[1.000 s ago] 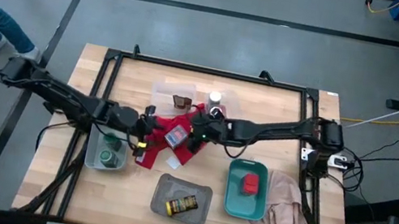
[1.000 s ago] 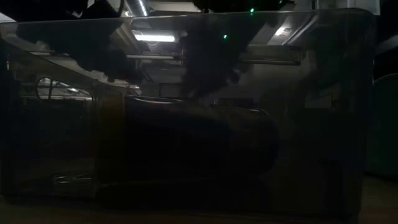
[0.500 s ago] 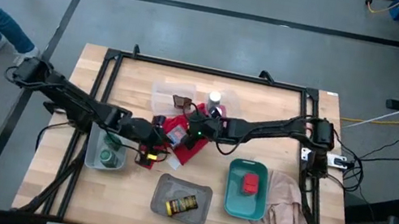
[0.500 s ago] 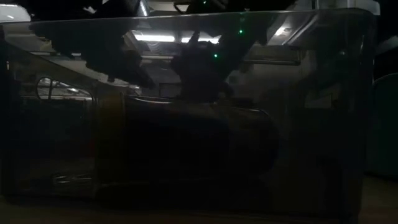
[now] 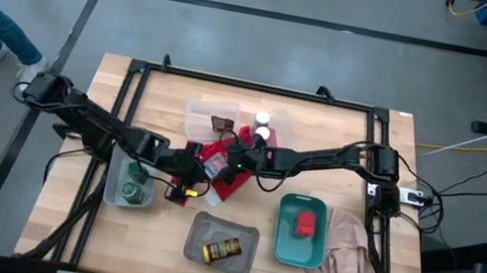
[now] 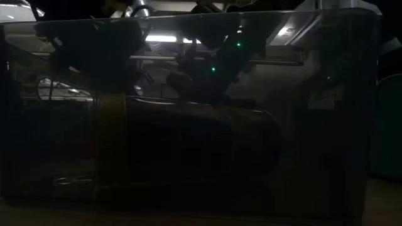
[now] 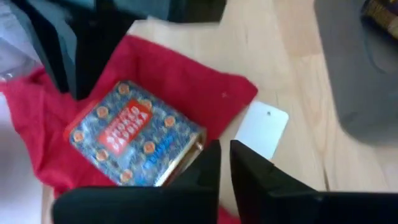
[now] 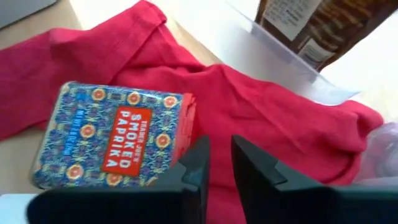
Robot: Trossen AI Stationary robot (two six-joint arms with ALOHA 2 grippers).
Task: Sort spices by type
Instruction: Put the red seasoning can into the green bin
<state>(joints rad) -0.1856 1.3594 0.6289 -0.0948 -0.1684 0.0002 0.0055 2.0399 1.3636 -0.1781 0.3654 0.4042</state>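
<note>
Paprika tin [image 5: 213,158] lies flat on the red cloth [image 5: 227,182] between your two grippers, nearly touching both: left gripper [image 7: 224,163] closed and empty at one corner, right gripper [image 8: 214,163] narrowed, empty, at another.

A grey tray [image 6: 188,125] blocks nearly the whole low view.

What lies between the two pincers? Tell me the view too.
The red-and-blue patterned paprika tin lies on the red cloth between the left pincer and right pincer, seen in the high view.
</note>
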